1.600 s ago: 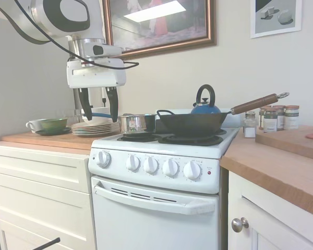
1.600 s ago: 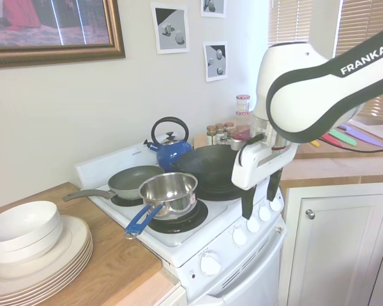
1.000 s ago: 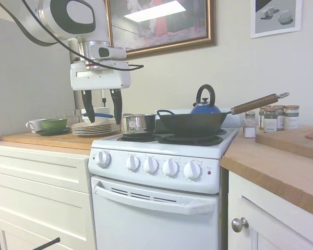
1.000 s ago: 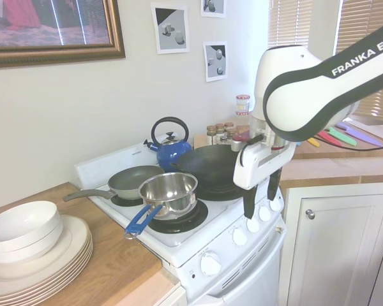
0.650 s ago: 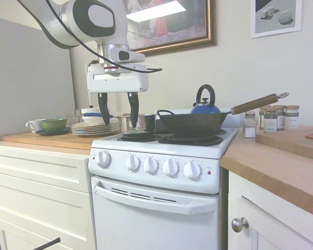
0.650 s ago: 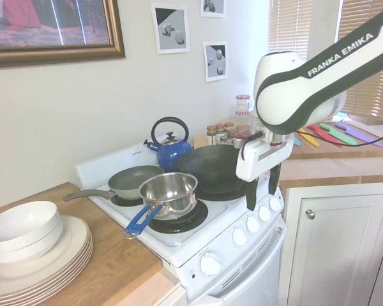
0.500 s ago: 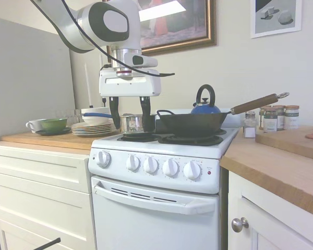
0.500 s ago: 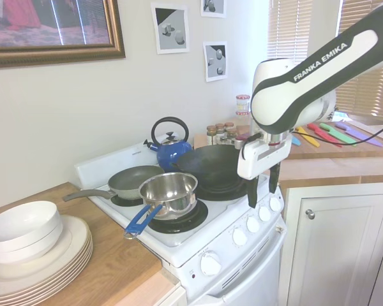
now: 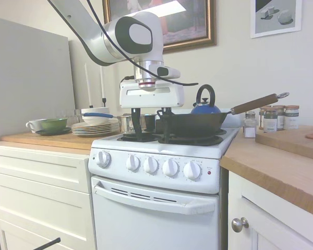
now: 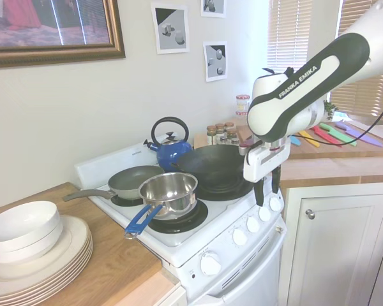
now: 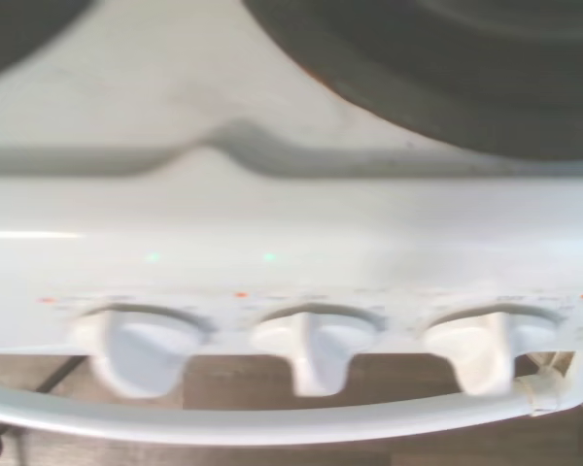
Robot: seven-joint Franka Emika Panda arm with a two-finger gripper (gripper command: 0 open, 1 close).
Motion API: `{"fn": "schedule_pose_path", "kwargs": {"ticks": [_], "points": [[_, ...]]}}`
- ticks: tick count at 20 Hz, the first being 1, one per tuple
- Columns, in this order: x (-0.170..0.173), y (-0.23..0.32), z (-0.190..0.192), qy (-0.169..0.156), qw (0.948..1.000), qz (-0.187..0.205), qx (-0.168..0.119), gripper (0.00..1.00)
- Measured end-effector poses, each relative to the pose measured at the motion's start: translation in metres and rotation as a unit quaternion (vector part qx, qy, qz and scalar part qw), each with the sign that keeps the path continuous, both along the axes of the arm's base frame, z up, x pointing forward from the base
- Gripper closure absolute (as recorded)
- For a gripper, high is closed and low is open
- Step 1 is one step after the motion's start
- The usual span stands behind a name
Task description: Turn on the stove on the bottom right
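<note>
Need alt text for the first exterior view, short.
White arm's gripper, fingers open, hangs over the front edge of a white stove, above its row of five knobs. A black wok, blue kettle and steel saucepan sit on the burners.

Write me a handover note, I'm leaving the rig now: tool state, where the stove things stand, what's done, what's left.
Tool: open, empty, pointing down over the front edge of the stove, above the middle knobs.
Target knob: rightmost of the five, beside the red indicator dot; untouched, nothing gripping it.
Cooktop: wok, blue kettle, steel saucepan.
Done: approach only.
Left: move right, descend, grip that knob, turn it.
</note>
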State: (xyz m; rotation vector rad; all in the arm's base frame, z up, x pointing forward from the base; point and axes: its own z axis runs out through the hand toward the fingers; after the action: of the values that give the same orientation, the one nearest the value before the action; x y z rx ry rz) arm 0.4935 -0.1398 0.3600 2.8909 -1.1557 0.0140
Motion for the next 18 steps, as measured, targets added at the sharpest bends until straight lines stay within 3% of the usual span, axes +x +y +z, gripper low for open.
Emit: {"fn": "schedule_pose_path", "kwargs": {"ticks": [6,18], "points": [[0.010,-0.025,-0.010,-0.005,0.9998,0.001,-0.017,1.00],[0.011,-0.076,-0.043,-0.019,0.9985,-0.033,-0.038,1.00]]}}
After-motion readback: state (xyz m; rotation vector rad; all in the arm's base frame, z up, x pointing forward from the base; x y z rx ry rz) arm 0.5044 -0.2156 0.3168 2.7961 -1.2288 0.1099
